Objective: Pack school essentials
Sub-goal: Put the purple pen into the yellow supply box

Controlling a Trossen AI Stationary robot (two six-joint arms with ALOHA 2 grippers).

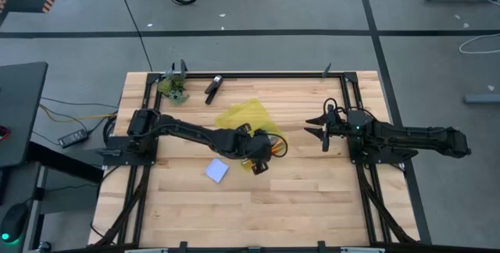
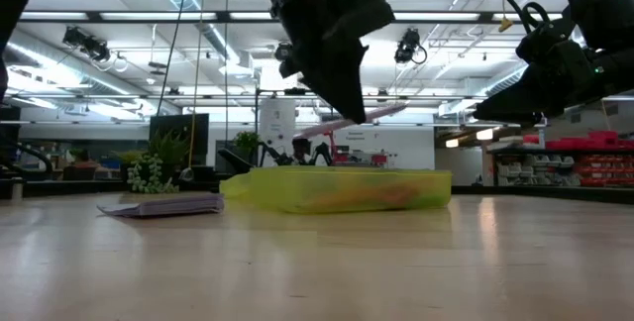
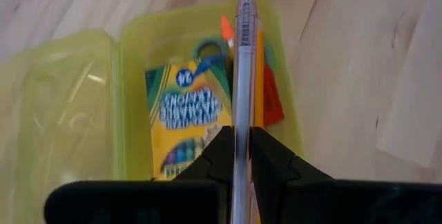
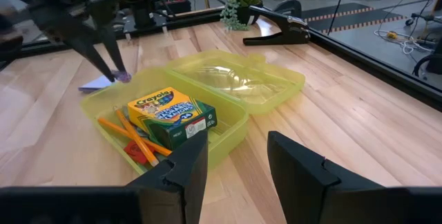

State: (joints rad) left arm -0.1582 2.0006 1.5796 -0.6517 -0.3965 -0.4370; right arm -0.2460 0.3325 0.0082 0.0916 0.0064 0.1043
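crayon box [image 4: 170,117]: yellow and green, multicoloured lettering;
case [image 4: 276,82]: translucent yellow-green;
pencils [image 4: 128,133]: orange;
note pad [image 1: 217,171]: pale blue-white
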